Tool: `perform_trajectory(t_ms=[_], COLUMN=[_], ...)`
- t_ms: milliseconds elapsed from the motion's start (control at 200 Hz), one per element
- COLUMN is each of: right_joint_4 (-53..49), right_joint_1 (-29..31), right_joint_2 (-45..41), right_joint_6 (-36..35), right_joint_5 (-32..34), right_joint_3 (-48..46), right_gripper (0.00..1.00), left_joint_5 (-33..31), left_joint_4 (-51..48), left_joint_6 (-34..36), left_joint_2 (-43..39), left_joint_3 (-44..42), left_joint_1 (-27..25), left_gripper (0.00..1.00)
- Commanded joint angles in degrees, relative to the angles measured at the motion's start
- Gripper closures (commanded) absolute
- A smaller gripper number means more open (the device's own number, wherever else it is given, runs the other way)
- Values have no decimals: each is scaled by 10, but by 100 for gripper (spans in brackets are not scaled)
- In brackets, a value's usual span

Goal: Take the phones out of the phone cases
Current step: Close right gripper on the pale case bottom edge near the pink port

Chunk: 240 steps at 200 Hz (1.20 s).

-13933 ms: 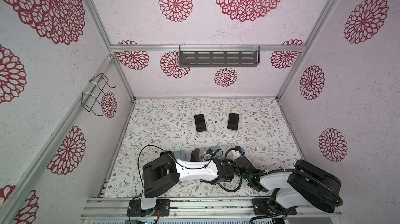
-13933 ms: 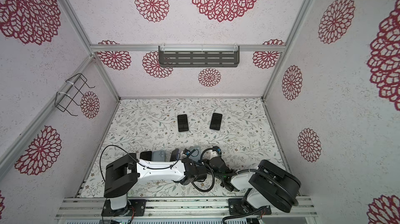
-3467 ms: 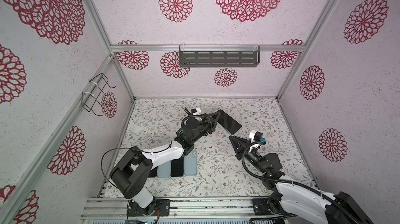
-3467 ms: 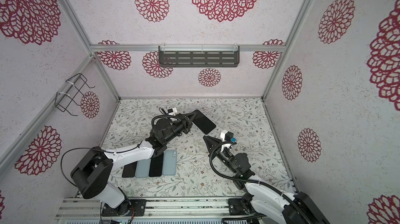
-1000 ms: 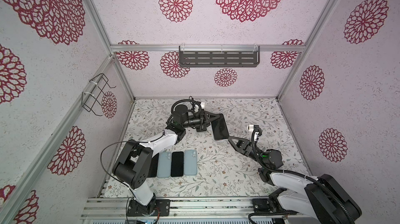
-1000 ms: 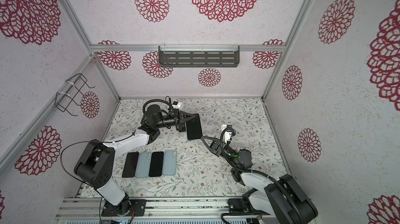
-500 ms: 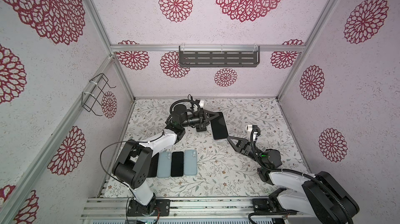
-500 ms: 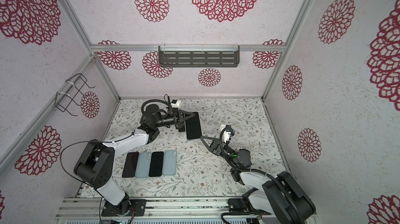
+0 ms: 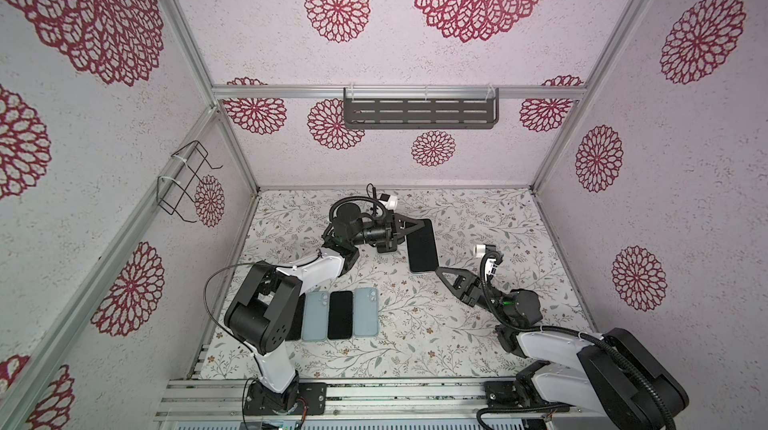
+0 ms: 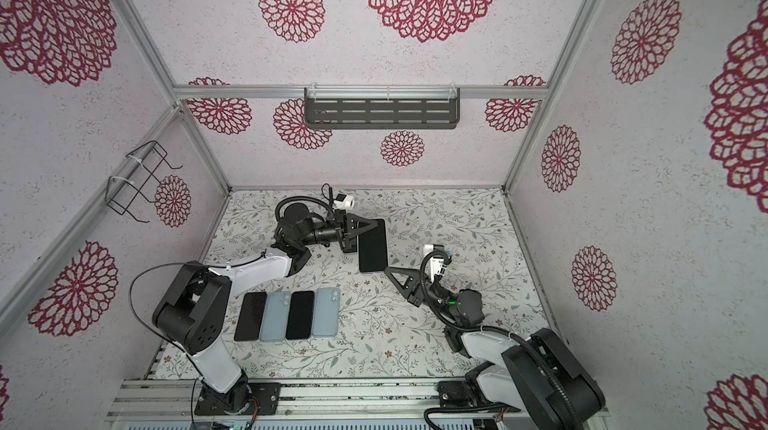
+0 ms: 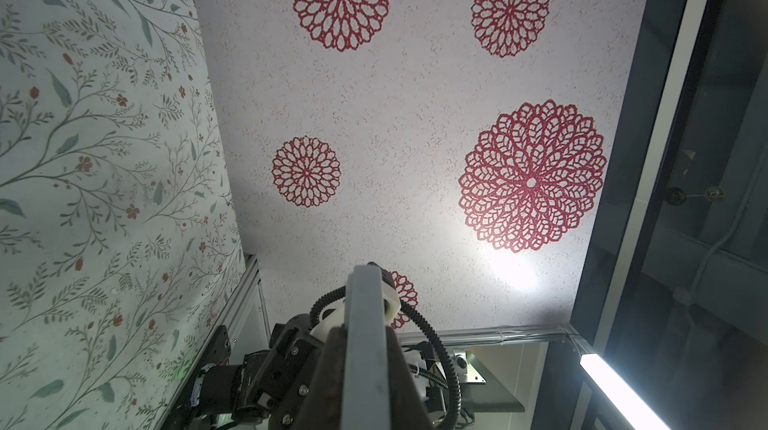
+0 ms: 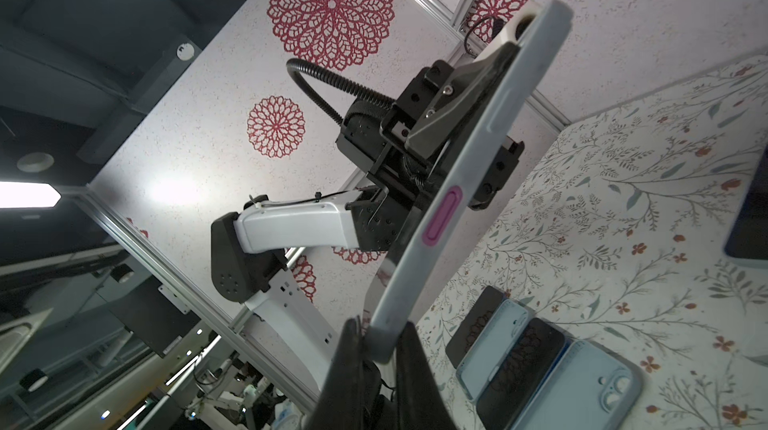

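The right gripper (image 12: 380,336) is pinched on the bottom end of the phone case (image 12: 461,183), one jaw on each face, as the right wrist view shows. The left gripper (image 9: 409,229) is clamped on the same phone case farther up, across its long side. The case therefore hangs between the two arms above the bench (image 9: 415,324), clear of the surface and near its middle. The phone (image 9: 422,249) sits inside the case, its dark screen facing the top views.

Two opposed holds make sense here. One arm likely anchors the shell while the other bends an end off the phone, which a single gripper could hardly manage. The case's edge looks like soft grey-blue rubber with a magenta button, so it should flex.

Nearer the front of the bench, well apart from the arms' work, lies a neat row of two dark phones (image 10: 302,315) alternating with two light-blue cases (image 10: 326,311). These are probably finished pairs, parked out of the working space.
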Motion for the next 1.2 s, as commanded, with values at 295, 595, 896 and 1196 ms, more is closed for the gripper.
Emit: perform_trajectory(t_ms=[295,595,896,1196], right_joint_4=[59,42,-98,11], right_joint_1=[-40,-71,-67,-61], right_joint_2=[-14,-15,-100,-47], right_joint_6=[-174,-119,-36,127], right_joint_5=[-175,-153,-106,-66], right_joint_3=[46,51,37,60], right_gripper=[100,86,36,41], left_joint_5=[-15,-22,-16,-14], left_joint_4=[36,58,44,37], left_joint_6=[-82,-92,-81,-81], left_joint_2=[5,-6,-19,-15], left_joint_3=[15,9,16,26], left_joint_1=[-24,-20,-9,-10], left_gripper=[100,100,100,100])
